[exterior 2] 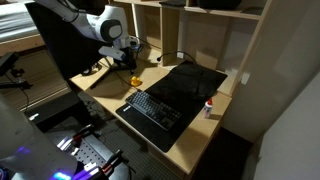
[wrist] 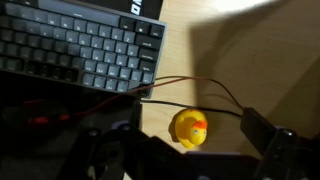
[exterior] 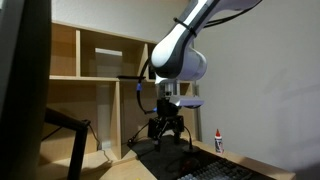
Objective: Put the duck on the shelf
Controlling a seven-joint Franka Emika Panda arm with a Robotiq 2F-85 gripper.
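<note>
The duck [wrist: 190,128] is tiny and yellow with an orange beak and lies on the light-wood desk. In the wrist view it sits between the two dark fingers of my gripper [wrist: 186,142], which is open well above it and not touching it. In an exterior view the duck is a yellow speck [exterior 2: 135,80] below my gripper [exterior 2: 129,62]. In an exterior view my gripper [exterior: 165,128] hangs over the desk in front of the shelf [exterior: 95,62]. The shelf's open light-wood compartments also rise behind the desk [exterior 2: 200,20].
A black keyboard [exterior 2: 153,108] [wrist: 80,45] lies on a black mat [exterior 2: 192,82]. Thin cables [wrist: 195,86] run across the desk close to the duck. A small red-capped white bottle [exterior 2: 209,106] [exterior: 219,140] stands at the desk's side.
</note>
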